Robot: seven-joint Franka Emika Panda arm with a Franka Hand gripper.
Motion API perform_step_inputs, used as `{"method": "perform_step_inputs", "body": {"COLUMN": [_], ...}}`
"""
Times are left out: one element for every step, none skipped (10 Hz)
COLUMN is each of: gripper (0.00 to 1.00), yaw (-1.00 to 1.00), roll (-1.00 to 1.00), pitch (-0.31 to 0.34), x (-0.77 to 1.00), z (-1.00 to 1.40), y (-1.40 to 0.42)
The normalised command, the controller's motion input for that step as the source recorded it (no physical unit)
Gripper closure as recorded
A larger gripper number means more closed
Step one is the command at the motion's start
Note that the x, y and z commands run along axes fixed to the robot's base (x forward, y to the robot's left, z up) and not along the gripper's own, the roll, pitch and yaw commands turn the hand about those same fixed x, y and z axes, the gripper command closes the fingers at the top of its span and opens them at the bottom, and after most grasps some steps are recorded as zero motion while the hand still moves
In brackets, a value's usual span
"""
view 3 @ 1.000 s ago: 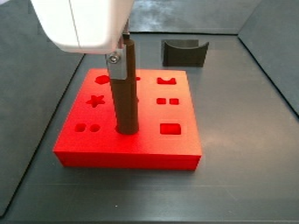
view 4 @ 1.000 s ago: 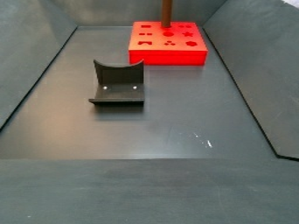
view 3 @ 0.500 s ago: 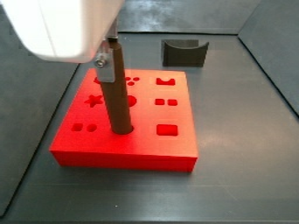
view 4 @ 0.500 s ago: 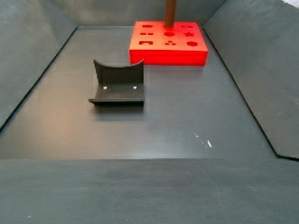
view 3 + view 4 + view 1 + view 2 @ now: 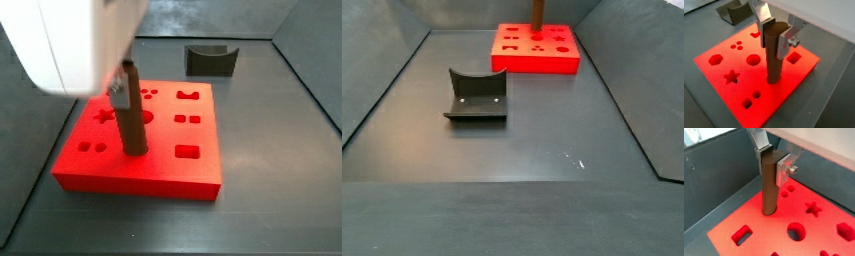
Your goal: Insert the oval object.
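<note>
Over the red block (image 5: 724, 75), your gripper (image 5: 776, 34) pinches the peg (image 5: 774, 60), long, smooth, brown, upright, its bottom end in a hole.

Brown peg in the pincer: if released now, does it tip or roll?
Likely stays upright: the oval object stands with its lower end in the red block. Looks rigid. Free on the floor, its rounded sides might roll. The pincer grips its top.

Even, soft overhead light, no hard shadows. Red block (image 5: 751, 75) glows saturated in both wrist views. Gripper (image 5: 777, 31) plates catch glare. Faint white specks on the dim grey tabletop (image 5: 576, 160). White arm housing (image 5: 67, 40) blurred and overexposed in a side view.
</note>
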Motion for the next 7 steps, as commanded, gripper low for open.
{"method": "perform_step_inputs", "body": {"gripper": [1.0, 1.0, 1.0, 1.0, 1.0, 1.0, 1.0], "yaw": [-0.02, 0.0, 0.0, 0.0, 0.0, 0.0, 0.0], "roll": [0.1, 0.13, 0.13, 0.1, 0.07, 0.03, 0.0], "pitch": [0.0, 0.0, 0.0, 0.0, 0.0, 0.0, 0.0], "x": [0.31, 0.28, 0.25, 0.23, 0.14, 0.0, 0.0], "z": [-0.57, -0.55, -0.53, -0.53, -0.49, -0.36, 0.0], "y": [-0.26, -0.27, -0.24, -0.21, -0.16, -0.09, 0.0]}}
